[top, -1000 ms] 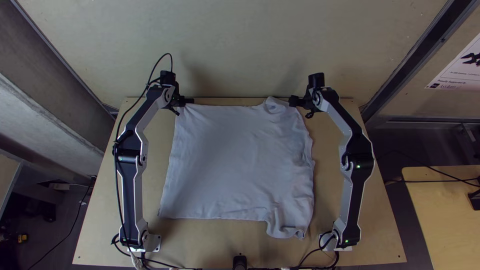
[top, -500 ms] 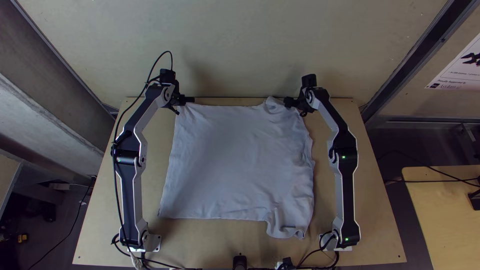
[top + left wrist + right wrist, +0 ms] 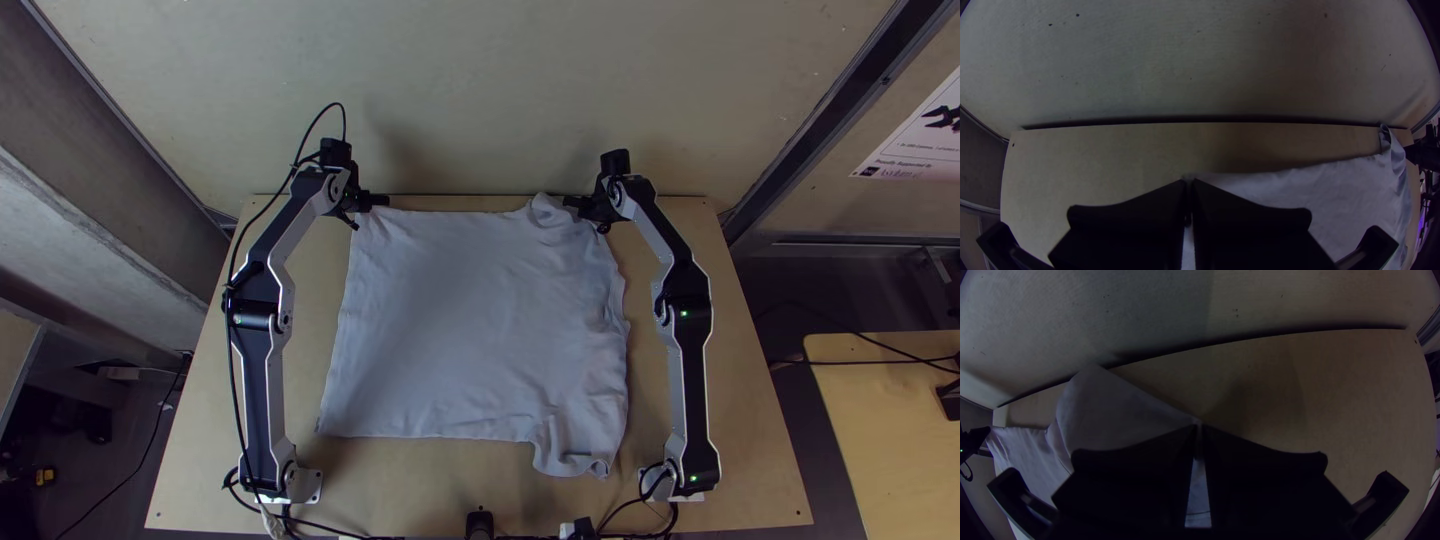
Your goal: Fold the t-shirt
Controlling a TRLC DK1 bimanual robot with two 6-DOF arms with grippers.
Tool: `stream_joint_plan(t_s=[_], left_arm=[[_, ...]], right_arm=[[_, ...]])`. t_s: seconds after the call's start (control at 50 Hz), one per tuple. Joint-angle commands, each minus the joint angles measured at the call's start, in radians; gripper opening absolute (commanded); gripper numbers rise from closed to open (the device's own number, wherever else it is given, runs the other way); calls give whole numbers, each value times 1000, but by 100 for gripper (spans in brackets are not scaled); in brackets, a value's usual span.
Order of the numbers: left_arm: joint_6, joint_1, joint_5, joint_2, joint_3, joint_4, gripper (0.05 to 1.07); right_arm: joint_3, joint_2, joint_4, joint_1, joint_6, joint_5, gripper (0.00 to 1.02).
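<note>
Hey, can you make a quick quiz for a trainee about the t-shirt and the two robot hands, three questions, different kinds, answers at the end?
1. True or false: the t-shirt lies mostly flat.
2. Which part of it does the left hand hold?
A) its middle
B) its far left corner
C) its near edge
3. Fill in the blank: the right hand holds cloth close to the table's ____ edge, as seen from the arms' bases.

Key: 1 true; 2 B; 3 far

A printed sheet [image 3: 912,145] is located at the top view's right edge. A wooden side table [image 3: 895,430] stands separately.
</note>
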Motion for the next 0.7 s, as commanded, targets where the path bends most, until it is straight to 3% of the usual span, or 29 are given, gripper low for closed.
stream_joint_plan(t_s=[0.0, 0.3, 0.68], left_arm=[[-6, -3, 9, -57, -10, -14, 8], [-117, 38, 10, -77, 5, -3, 8], [-131, 69, 56, -85, -17, -60, 8]], right_arm=[[16, -32, 6, -12, 8, -9, 2], [16, -116, 75, -39, 27, -1, 2], [-6, -165, 37, -53, 33, 11, 2]])
